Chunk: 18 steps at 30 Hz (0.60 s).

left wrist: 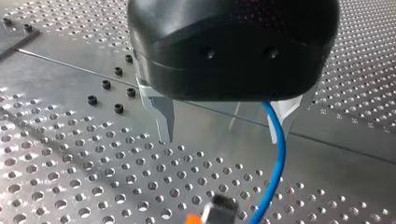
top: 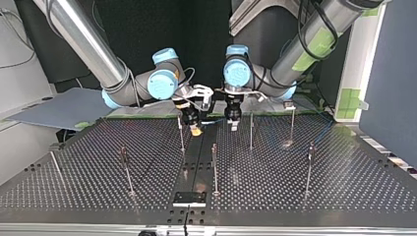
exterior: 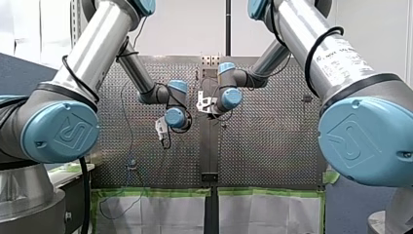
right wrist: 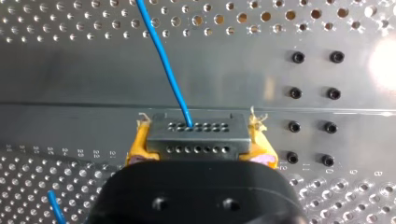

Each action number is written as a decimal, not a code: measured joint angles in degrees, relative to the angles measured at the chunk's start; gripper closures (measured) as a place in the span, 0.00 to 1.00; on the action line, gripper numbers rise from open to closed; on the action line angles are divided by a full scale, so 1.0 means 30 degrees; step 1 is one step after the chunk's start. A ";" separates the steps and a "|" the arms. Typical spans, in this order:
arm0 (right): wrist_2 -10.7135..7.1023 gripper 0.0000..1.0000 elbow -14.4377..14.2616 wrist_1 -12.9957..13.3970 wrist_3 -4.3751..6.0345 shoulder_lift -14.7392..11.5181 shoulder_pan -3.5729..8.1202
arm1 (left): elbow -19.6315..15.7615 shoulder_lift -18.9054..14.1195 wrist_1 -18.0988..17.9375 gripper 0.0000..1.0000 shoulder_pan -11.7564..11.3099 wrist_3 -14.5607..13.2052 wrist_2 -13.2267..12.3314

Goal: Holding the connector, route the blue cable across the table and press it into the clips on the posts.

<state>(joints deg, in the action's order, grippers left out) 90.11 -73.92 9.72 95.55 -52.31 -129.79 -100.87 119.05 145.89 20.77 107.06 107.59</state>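
Around the connector (right wrist: pixel 196 142) my right pincer (right wrist: pixel 198 133) is clamped. From it the blue cable (right wrist: pixel 163 60) leads into my spread left pincer (left wrist: pixel 224 128).

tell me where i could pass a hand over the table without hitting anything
In the top view, bare table lies between the near middle post and the right post, and just left of the left post. Crowded at the far middle: my right gripper, my left gripper, the cable.
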 joint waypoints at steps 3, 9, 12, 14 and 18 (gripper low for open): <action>0.0014 1.00 0.0005 0.0010 0.0000 0.0006 0.0004 | 0.0294 0.0363 -0.0136 0.00 -0.0042 0.0037 -0.0413; -0.0018 1.00 0.0004 0.0013 0.0008 0.0005 0.0043 | 0.1207 0.1305 -0.0377 0.00 -0.0075 0.0058 -0.0186; -0.0082 1.00 0.0004 0.0063 0.0020 0.0009 0.0105 | 0.1672 0.1823 -0.0503 0.00 -0.0148 0.0040 0.0083; -0.0106 1.00 0.0001 0.0109 0.0026 0.0016 0.0154 | 0.1849 0.2031 -0.0550 0.00 -0.0183 0.0010 0.0175; -0.0114 1.00 -0.0006 0.0181 0.0045 0.0025 0.0246 | 0.1950 0.2158 -0.0649 0.00 -0.0241 -0.0046 0.0228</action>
<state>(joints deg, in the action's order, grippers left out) 89.77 -73.93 10.27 95.69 -52.23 -129.05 -95.02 125.53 143.94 20.05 106.92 108.28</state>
